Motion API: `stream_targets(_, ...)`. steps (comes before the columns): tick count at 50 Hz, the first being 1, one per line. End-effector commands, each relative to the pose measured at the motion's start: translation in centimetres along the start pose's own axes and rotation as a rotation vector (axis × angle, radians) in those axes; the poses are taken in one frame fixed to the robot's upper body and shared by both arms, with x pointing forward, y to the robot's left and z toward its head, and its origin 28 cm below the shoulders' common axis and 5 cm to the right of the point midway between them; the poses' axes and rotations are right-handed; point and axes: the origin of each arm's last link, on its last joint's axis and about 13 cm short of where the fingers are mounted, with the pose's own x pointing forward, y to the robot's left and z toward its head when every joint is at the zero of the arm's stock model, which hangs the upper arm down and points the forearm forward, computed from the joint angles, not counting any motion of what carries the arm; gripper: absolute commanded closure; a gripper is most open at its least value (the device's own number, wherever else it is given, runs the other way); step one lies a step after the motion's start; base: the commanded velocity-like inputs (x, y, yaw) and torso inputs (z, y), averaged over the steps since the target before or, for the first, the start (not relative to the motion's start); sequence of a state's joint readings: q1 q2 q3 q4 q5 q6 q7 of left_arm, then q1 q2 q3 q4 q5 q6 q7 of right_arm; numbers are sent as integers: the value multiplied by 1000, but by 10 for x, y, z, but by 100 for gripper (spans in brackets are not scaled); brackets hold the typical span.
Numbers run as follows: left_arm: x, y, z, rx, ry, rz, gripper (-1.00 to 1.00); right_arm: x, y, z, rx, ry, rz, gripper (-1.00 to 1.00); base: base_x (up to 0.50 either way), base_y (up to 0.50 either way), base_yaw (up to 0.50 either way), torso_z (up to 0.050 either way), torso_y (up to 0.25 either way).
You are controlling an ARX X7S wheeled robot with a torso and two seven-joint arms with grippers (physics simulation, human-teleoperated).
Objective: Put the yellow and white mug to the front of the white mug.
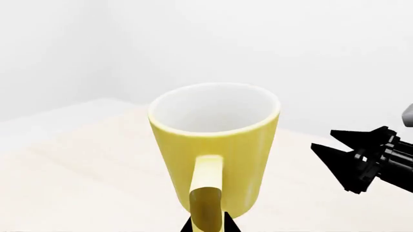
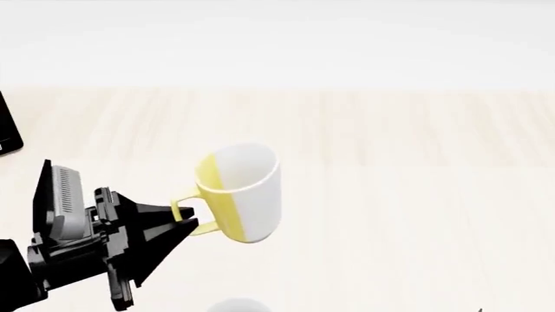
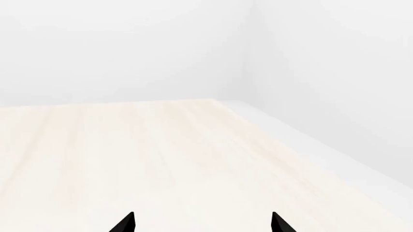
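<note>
The yellow and white mug (image 2: 238,192) hangs tilted above the pale wooden table (image 2: 416,162), its yellow handle toward my left gripper (image 2: 184,220). The left gripper is shut on that handle; in the left wrist view the handle (image 1: 208,203) sits between the two black fingertips and the mug (image 1: 216,140) shows its yellow side and white inside. My right gripper (image 3: 203,223) is open and empty over bare table; it also shows in the left wrist view (image 1: 335,145), beside the mug and apart from it. A pale rounded sliver (image 2: 236,305) lies at the head view's bottom edge; I cannot tell whether it is the white mug.
A dark object (image 2: 7,130) stands at the head view's left edge. White walls rise behind the table (image 3: 161,140), and its far right edge shows in the right wrist view.
</note>
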State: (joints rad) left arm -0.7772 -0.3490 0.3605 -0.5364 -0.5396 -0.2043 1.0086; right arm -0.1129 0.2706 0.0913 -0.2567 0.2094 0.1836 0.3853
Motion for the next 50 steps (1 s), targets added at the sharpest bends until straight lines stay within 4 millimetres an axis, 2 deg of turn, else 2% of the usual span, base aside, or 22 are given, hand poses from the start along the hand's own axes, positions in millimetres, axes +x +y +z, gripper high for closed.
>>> stream_targets(1,6,-1,-3,35,11,15,100,-1,0,1,3,-2,1,-100,0,0,0,0,0)
stream_targets(12,10,2,-12,34,37,30,100,-1,-1,1,2,-6,2,-100,0,0,0,0,0)
stream_targets(27,10,6,-48,8,114,24,100,-2,0,2,-1,-6,6,-100,0,0,0,0,0)
stream_targets(50,5,7,-73,-33,155,32,100,-1,1,1,-7,-4,10,-100,0,0,0,0,0)
